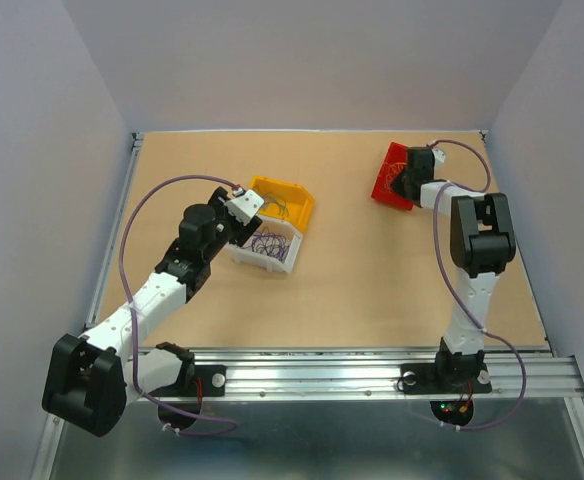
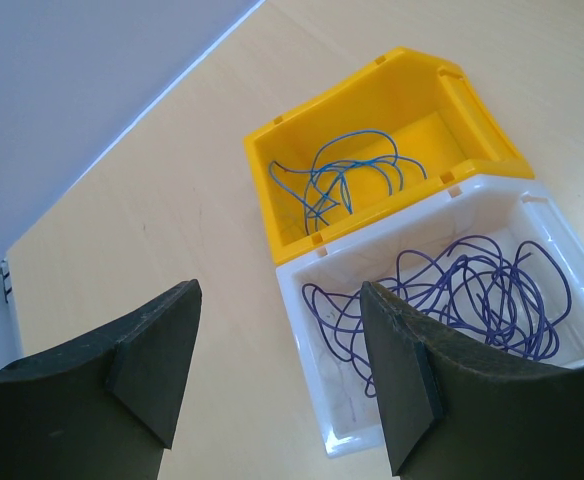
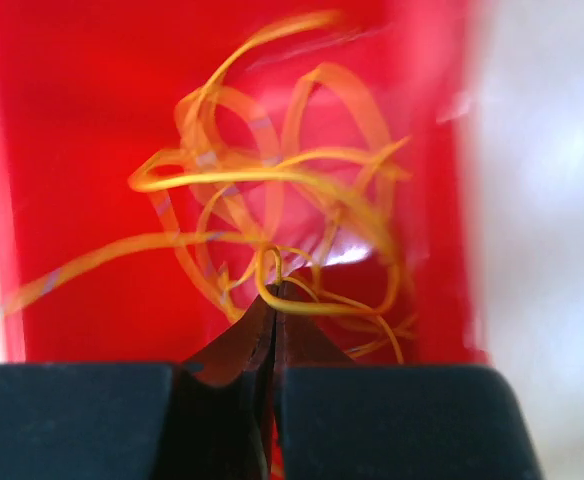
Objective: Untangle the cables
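The cables lie sorted in three bins. Thin purple cables (image 2: 472, 290) loop loosely in a white bin (image 2: 307, 350), and a blue cable (image 2: 347, 175) curls in the yellow bin (image 2: 272, 190) behind it. My left gripper (image 2: 277, 370) hangs open above the table at the white bin's left corner, with nothing between its fingers. A clump of orange-yellow cables (image 3: 272, 200) fills the red bin (image 3: 82, 150). There my right gripper (image 3: 275, 292) is shut, its tips pinching one loop of that clump. The top view shows the left gripper (image 1: 244, 207) and the right gripper (image 1: 404, 180) far apart.
The yellow bin (image 1: 290, 195) and white bin (image 1: 272, 262) stand touching at the table's middle left. The red bin (image 1: 384, 185) sits at the back right. Grey walls enclose the table, and a metal rail (image 1: 372, 372) runs along the near edge.
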Action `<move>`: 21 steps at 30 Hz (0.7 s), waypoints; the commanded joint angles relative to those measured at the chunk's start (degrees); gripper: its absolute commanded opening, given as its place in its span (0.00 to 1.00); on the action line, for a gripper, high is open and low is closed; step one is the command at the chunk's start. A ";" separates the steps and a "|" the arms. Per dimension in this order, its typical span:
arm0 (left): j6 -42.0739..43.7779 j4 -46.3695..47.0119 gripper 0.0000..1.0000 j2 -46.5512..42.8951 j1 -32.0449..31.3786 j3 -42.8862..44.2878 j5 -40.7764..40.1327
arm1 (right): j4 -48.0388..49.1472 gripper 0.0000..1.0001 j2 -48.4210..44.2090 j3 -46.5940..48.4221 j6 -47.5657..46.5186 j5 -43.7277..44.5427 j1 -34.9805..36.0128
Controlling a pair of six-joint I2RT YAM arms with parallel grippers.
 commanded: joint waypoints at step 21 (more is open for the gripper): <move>0.08 2.22 0.76 -1.05 0.30 1.50 -0.33 | -4.61 0.33 -9.85 0.22 -6.32 12.61 2.41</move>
